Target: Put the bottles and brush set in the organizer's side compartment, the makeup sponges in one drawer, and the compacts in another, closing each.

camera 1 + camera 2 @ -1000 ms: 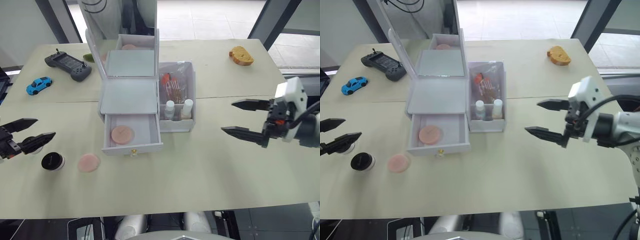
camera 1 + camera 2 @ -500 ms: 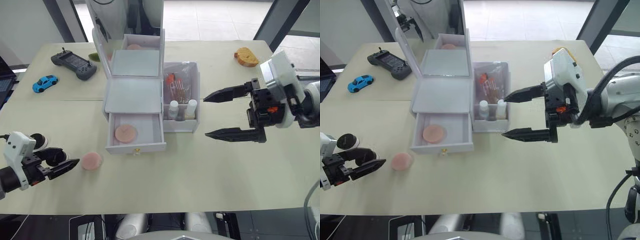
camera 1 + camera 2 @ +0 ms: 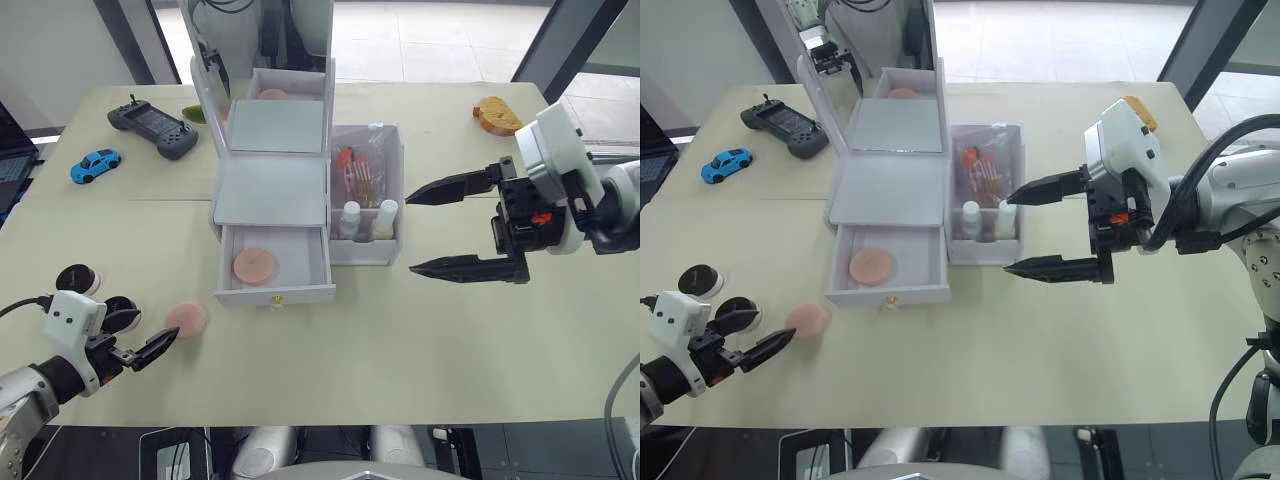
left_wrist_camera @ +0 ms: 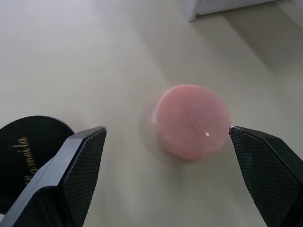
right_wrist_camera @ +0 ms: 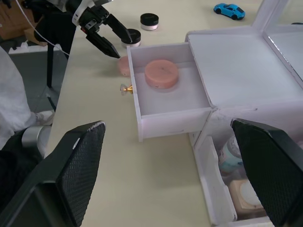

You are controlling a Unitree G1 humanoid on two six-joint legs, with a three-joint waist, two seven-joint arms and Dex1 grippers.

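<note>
My left gripper [image 3: 150, 347] has its jaws spread wide and has come down low over the bench [image 3: 400, 340], lined up on the loose makeup sponge [image 3: 187, 318], which sits right between the fingertips in the wrist view, not touched yet. A second ago that arm was hanging back at the bench edge, so I read this as the approach for the second sponge. My right gripper [image 3: 409, 233] is wide open too, holding nothing, and has swung in from the far right to hover just beside the side compartment [image 3: 366, 190], where the bottles [image 3: 368, 217] and brush set [image 3: 358, 172] already stand. The organizer [image 3: 272, 190] has its lower drawer [image 3: 273, 268] pulled out with the first sponge [image 3: 253, 265] lying in it. Both compacts [image 3: 77, 279] are still out on the bench near my left arm, so after this sponge goes in and the drawer shuts, they're next.
</note>
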